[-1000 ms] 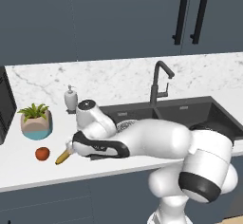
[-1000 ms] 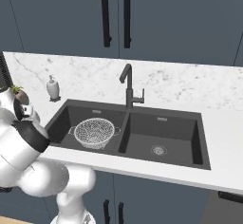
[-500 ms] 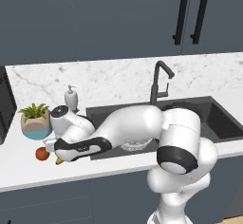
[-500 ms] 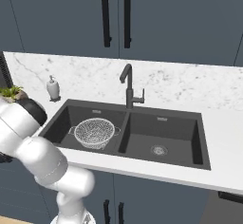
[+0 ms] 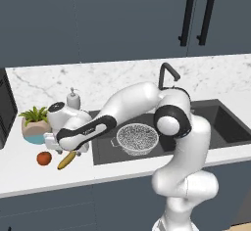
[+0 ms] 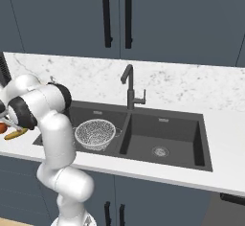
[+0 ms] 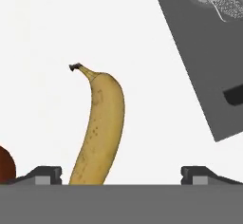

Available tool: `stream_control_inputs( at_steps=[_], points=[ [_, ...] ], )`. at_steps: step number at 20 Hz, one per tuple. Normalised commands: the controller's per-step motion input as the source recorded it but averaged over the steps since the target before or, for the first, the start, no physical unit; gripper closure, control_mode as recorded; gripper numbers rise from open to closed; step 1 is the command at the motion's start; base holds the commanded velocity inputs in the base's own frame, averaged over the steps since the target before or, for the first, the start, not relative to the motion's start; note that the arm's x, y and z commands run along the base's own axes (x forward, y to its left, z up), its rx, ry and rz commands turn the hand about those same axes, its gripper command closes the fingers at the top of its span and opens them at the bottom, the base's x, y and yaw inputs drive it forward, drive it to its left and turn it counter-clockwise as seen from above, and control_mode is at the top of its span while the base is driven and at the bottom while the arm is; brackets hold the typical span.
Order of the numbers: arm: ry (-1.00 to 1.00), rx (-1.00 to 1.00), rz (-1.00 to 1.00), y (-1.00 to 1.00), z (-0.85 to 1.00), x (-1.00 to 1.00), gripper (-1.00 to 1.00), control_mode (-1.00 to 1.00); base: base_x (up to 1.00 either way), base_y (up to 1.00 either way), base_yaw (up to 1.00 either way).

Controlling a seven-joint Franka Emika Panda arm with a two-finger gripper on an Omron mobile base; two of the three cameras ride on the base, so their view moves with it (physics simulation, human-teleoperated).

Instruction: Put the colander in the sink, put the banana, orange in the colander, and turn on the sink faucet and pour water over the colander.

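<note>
While my gripper (image 7: 121,174) hangs wide open over the banana (image 7: 98,132) on the counter (image 5: 29,176), beside the orange (image 5: 44,158), the colander (image 5: 137,138) sits empty in the sink's (image 6: 191,124) left basin.

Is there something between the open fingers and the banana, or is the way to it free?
Nothing visible stands in the way. In the hand view the banana lies on the white counter between the two open fingers, nearer the left one. The orange sits apart at the left edge, beside that finger.
</note>
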Motion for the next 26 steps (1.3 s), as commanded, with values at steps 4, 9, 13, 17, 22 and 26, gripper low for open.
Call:
stream_control_inputs(
  at_steps=[4,9,13,17,22,26],
  points=[
    [0.11,0.02,-0.21,0.00,-0.41,0.16,-1.00,-1.00,0.00,0.00,0.00],
    [0.06,0.01,-0.17,0.09,-0.30,0.06,-1.00,-1.00,0.00,0.00,0.00],
    [0.02,0.00,-0.14,0.09,-0.15,0.17,-1.00,-1.00,0.00,0.00,0.00],
    [0.02,0.00,-0.14,0.00,-0.20,0.02,-1.00,-1.00,0.00,0.00,0.00],
    [0.00,0.00,-0.11,-0.27,-0.21,-0.13,-1.00,-1.00,0.00,0.00,0.00],
    [0.00,0.00,-0.06,-0.50,-0.15,-0.28,-1.00,-1.00,0.00,0.00,0.00]
  ],
)
